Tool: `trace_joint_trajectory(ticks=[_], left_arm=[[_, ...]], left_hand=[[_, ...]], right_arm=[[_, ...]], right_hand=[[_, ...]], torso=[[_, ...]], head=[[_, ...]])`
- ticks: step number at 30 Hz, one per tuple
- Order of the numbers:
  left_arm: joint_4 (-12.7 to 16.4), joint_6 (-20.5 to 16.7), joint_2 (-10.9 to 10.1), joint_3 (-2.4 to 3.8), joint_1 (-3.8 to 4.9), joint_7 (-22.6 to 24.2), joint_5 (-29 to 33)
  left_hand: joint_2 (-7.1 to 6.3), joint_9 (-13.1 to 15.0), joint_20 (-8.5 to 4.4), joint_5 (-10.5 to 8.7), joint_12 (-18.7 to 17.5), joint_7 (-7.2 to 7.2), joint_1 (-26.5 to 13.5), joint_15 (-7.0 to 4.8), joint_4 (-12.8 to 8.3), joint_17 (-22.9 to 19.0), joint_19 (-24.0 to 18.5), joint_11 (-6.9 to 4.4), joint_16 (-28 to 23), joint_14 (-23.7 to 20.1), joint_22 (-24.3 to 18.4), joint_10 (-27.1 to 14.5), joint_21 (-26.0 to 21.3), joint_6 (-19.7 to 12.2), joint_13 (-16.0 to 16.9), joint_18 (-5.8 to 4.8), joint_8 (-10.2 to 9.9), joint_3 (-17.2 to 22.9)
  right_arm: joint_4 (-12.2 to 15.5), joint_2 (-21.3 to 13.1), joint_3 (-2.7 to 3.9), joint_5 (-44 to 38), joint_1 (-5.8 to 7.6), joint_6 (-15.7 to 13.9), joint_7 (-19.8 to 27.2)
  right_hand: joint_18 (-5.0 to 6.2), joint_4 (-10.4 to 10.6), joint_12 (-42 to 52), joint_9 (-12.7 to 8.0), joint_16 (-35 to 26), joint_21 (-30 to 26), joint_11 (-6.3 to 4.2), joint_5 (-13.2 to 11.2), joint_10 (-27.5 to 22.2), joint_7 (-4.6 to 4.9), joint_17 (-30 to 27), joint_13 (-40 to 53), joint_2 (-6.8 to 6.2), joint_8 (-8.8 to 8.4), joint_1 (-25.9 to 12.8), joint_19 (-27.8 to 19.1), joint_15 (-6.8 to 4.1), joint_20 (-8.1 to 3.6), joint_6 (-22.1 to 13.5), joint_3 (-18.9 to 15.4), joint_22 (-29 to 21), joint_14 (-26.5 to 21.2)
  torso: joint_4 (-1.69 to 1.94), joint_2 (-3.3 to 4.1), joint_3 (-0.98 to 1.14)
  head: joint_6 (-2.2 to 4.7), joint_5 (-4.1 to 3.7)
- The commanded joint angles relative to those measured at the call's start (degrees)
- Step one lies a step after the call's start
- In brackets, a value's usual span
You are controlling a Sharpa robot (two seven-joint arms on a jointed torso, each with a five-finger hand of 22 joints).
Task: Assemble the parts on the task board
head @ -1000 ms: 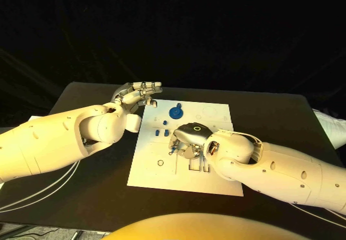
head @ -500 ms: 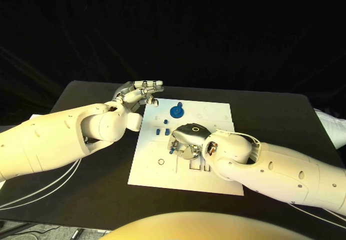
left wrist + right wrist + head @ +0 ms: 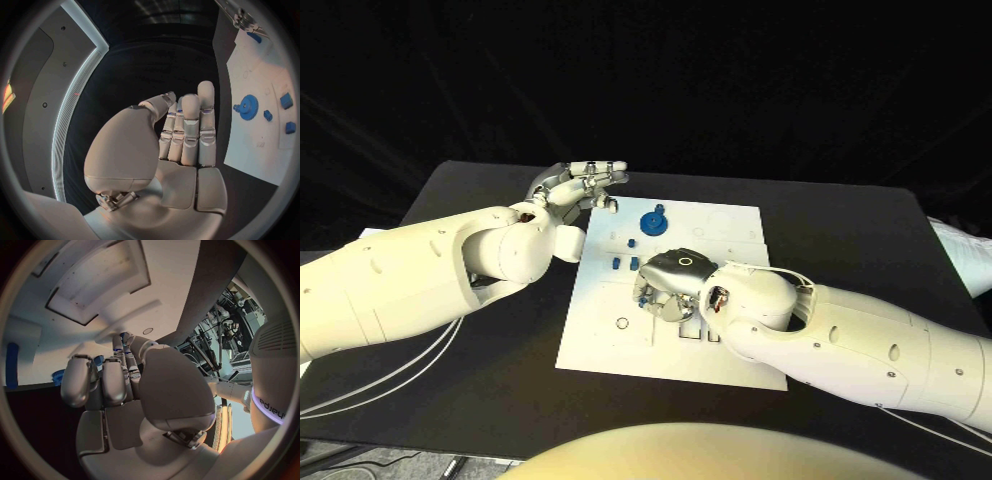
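Note:
The white task board (image 3: 733, 225) lies mid-table. On its far part sits a blue gear (image 3: 653, 221), with small blue parts (image 3: 615, 265) nearer on the board's left side. My right hand (image 3: 669, 290) is curled down over the board's middle, and its fingertips pinch a small blue part (image 3: 643, 297) above the board. The right wrist view shows that hand (image 3: 119, 385) with a blue bit (image 3: 98, 361) past its fingers. My left hand (image 3: 581, 185) hovers off the board's far left corner, fingers straight and held together, with nothing in it. From the left wrist, the hand (image 3: 181, 135) has the gear (image 3: 248, 106) beside it.
The black table (image 3: 834, 230) surrounds the board on all sides. Outlined seats (image 3: 620, 324) mark the board's near left part. White cables (image 3: 387, 375) hang below my left arm at the table's near left edge.
My right hand has crept slightly nearer and leftward over the board with the blue part at its fingertips. The left hand has stayed put.

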Motion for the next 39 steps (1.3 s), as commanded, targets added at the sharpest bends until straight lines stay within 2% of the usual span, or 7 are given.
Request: trace_joint_trajectory(ticks=[1, 8, 19, 25, 29, 33, 39], left_arm=[[0.04, 1.43, 0.13, 0.04, 0.00, -0.09, -0.02], [0.02, 1.57, 0.14, 0.04, -0.01, -0.25, -0.02], [-0.09, 1.83, 0.10, 0.03, -0.03, -0.41, -0.02], [-0.05, 1.87, -0.06, 0.03, -0.06, -0.45, -0.02], [0.03, 1.94, -0.15, 0.03, -0.07, -0.43, -0.03], [0.10, 2.01, -0.23, 0.03, -0.07, -0.41, -0.03], [0.11, 2.08, -0.23, 0.03, -0.07, -0.40, -0.03]], left_hand=[[0.36, -0.09, -0.04, 0.04, 0.42, 0.15, -0.02, 0.25, 0.06, -0.21, -0.32, 0.14, -0.44, -0.09, -0.10, -0.48, -0.28, -0.43, 0.05, 0.64, 0.17, -0.47], [0.33, -0.11, 0.00, 0.05, 0.47, 0.21, -0.07, 0.30, 0.01, -0.46, -0.34, 0.20, -0.54, -0.22, -0.16, -0.73, -0.37, -0.63, 0.03, 0.63, 0.14, -0.61], [0.34, -0.12, 0.16, 0.02, 0.71, 0.40, -0.48, 0.50, 0.11, -0.85, -0.45, 0.40, -0.62, -0.53, -0.34, -1.33, -0.63, -1.09, 0.00, 0.60, 0.13, -1.08], [0.33, -0.12, 0.17, 0.02, 0.73, 0.40, -0.51, 0.51, 0.11, -0.92, -0.46, 0.41, -0.65, -0.56, -0.35, -1.37, -0.65, -1.12, 0.00, 0.60, 0.14, -1.12], [0.33, -0.12, 0.18, 0.02, 0.74, 0.40, -0.51, 0.51, 0.11, -0.94, -0.46, 0.41, -0.66, -0.58, -0.35, -1.39, -0.66, -1.12, 0.00, 0.60, 0.14, -1.13], [0.33, -0.12, 0.18, 0.02, 0.74, 0.40, -0.51, 0.51, 0.11, -0.94, -0.46, 0.41, -0.66, -0.58, -0.35, -1.39, -0.66, -1.12, 0.00, 0.60, 0.14, -1.13], [0.33, -0.12, 0.18, 0.02, 0.74, 0.40, -0.51, 0.51, 0.11, -0.94, -0.46, 0.41, -0.66, -0.58, -0.35, -1.39, -0.66, -1.12, 0.00, 0.60, 0.14, -1.13]], right_arm=[[-0.49, 0.07, -0.36, -1.86, -0.22, 1.80, -0.26], [-0.82, 0.04, -0.48, -1.29, -0.22, -0.60, -0.33], [1.79, -2.85, -0.40, -0.52, -0.27, -6.30, 0.01], [5.74, -7.78, 1.45, 1.76, -0.09, -7.50, -0.56], [6.85, -11.56, 2.71, 3.64, 1.17, -6.03, -1.86], [6.19, -14.63, 3.25, 4.00, 2.48, -4.52, -2.66], [4.60, -16.11, 3.47, 3.20, 3.01, -2.96, -2.57]], right_hand=[[0.69, 0.48, -0.42, -0.17, 0.13, -0.35, 0.10, -0.08, -1.10, 0.20, -0.24, -0.42, -0.39, -0.40, -1.36, -0.16, 0.67, 0.54, -0.89, -0.93, -0.23, 2.30], [1.61, 1.21, -0.30, -1.59, -1.09, -3.33, 1.53, -0.21, -7.93, 1.35, -2.06, -1.19, -2.32, -0.48, -3.99, -2.29, 1.71, 1.45, -6.12, -3.63, -4.90, 1.67], [1.99, 0.61, 0.72, -2.18, -1.66, -4.97, 1.78, 0.43, -11.89, 1.22, -3.06, -0.95, -1.90, -0.20, -3.27, -3.05, 1.79, 1.51, -7.55, -5.76, -7.20, 1.32], [1.93, 0.40, 1.74, -2.12, -2.10, -4.85, 1.65, 0.61, -11.19, 1.22, -3.75, -0.83, -1.69, -0.06, -2.91, -2.72, 1.70, 1.53, -6.96, -6.15, -7.01, 1.20], [1.90, 0.36, 1.97, -2.21, -2.23, -4.77, 1.58, 0.56, -11.57, 0.81, -3.94, -0.95, -2.11, -0.24, -3.03, -2.50, 1.69, 1.54, -7.13, -6.80, -6.88, 1.16], [1.92, 0.82, 1.88, -2.44, -2.08, -4.92, 1.63, 0.80, -13.64, -0.28, -3.86, -1.06, -3.12, -0.37, -3.52, -2.32, 1.71, 1.59, -8.06, -9.28, -7.06, 1.27], [1.93, 1.75, 2.45, -2.49, -1.86, -5.17, 1.50, 0.47, -15.03, -0.97, -3.71, -1.02, -3.29, -0.36, -2.86, -2.20, 1.51, 1.45, -8.80, -12.42, -7.36, 1.39]], torso=[[0.01, 0.08, 0.03], [-0.06, -0.02, 0.02], [-0.13, -0.02, 0.07], [-0.18, -0.07, -0.03], [-0.34, -0.19, -0.11], [-0.57, -0.31, -0.21], [-0.72, -0.35, -0.20]], head=[[-0.04, 0.25], [-0.04, 0.11], [0.43, -0.22], [0.76, -0.63], [1.07, -0.92], [1.22, -1.08], [1.39, -1.07]])
